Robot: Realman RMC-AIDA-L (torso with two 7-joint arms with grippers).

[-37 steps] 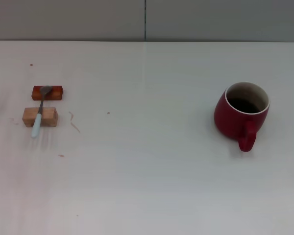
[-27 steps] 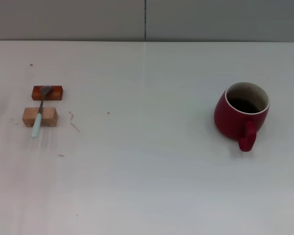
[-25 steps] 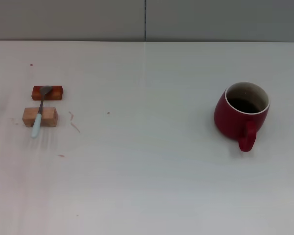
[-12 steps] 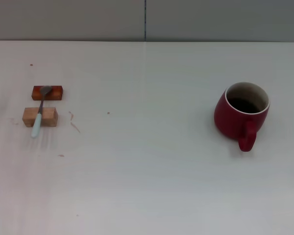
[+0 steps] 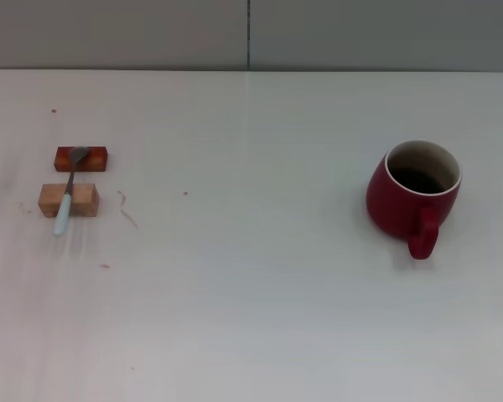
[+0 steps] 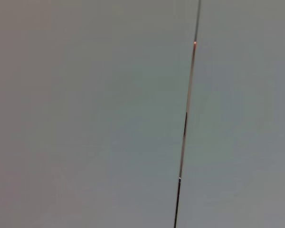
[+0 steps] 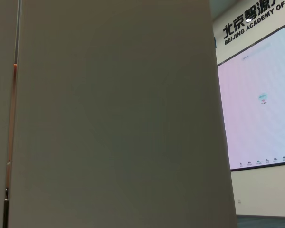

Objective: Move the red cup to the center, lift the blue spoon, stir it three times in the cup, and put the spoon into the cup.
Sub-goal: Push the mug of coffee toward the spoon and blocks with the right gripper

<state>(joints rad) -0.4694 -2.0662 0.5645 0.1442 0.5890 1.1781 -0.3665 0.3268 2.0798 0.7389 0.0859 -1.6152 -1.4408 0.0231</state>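
Looking out from both grippers, we see wall panels through the wrist cameras, and a screen and a sign through the right one, so we cannot tell how either stands; neither reaches over the table (image 5: 251, 318). Nothing has shifted across the last moments. Our red cup (image 5: 413, 198) sits toward the right edge, handle facing us. Our blue spoon (image 5: 68, 190) lies across a wooden block (image 5: 68, 199) and a red block (image 5: 80, 158) near the left edge. We judge the task unstarted.
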